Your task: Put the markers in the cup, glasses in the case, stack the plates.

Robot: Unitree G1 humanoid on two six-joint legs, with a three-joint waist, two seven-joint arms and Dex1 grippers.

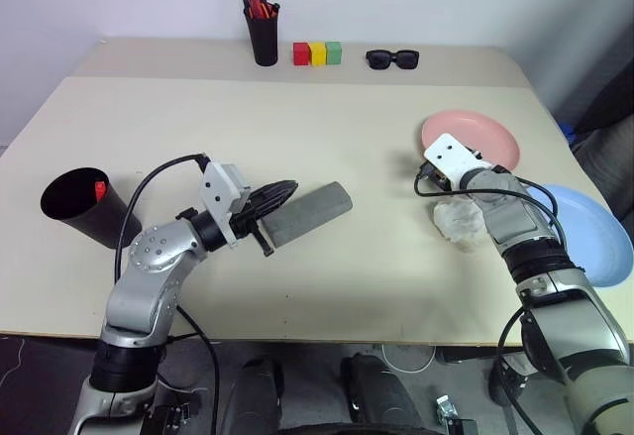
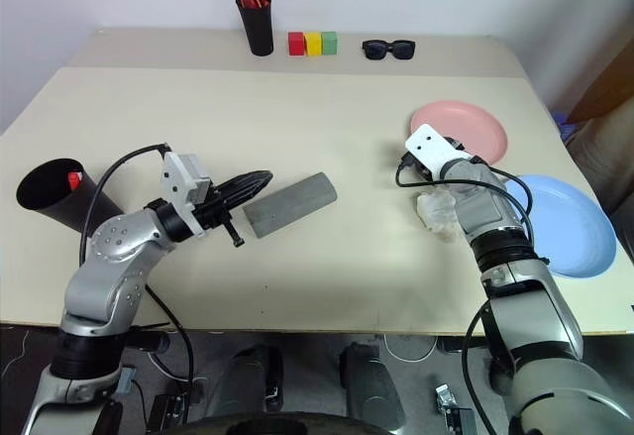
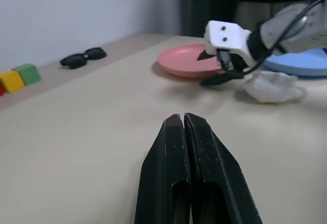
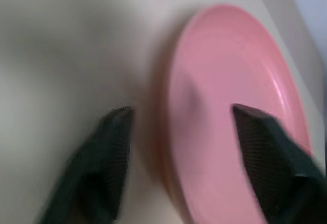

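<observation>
The pink plate (image 4: 230, 106) is lying at two o'clock on the table (image 1: 198, 118), the blue plate (image 1: 594, 232) just beside it at its four o'clock. The right gripper (image 4: 179, 117) is straddling the pink plate's near rim with fingers spread, one over the plate, one over the table. The grey case (image 1: 309, 212) is lying closed at centre, the left gripper (image 3: 182, 127) clenched empty beside it. The black cup (image 1: 84, 205) is sitting at nine o'clock.

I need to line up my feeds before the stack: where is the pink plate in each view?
Left eye view: pink plate at right, past the right pincer.
Right eye view: the same, at right.
Left wrist view: right of centre, far across the table.
Right wrist view: close up, between the open fingers.
Shared landmark: blue plate beside it.
</observation>
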